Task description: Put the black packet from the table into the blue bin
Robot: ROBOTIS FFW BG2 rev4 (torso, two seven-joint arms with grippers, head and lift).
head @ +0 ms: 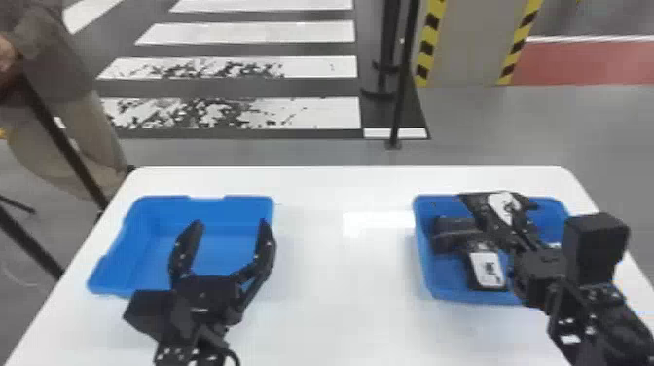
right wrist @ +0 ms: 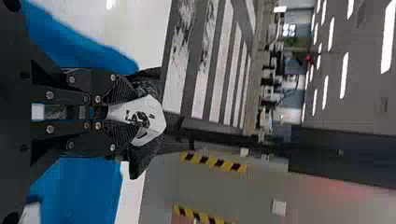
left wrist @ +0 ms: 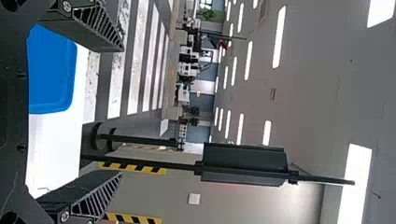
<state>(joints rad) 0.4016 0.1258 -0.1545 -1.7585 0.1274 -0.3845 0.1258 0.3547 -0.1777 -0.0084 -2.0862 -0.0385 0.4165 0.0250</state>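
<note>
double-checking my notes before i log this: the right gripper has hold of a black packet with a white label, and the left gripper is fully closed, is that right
The left gripper is open, its fingers well apart in the head view; the right gripper does hold the black packet.

In the left wrist view you see the two black fingers of your left gripper [head: 230,224] spread wide apart, with part of a blue bin [left wrist: 51,74] and the white table [left wrist: 53,149] between them. Past the table you have white floor stripes [left wrist: 138,56], a dark panel [left wrist: 243,156] on a pole, and ceiling lights [left wrist: 279,37]
</note>
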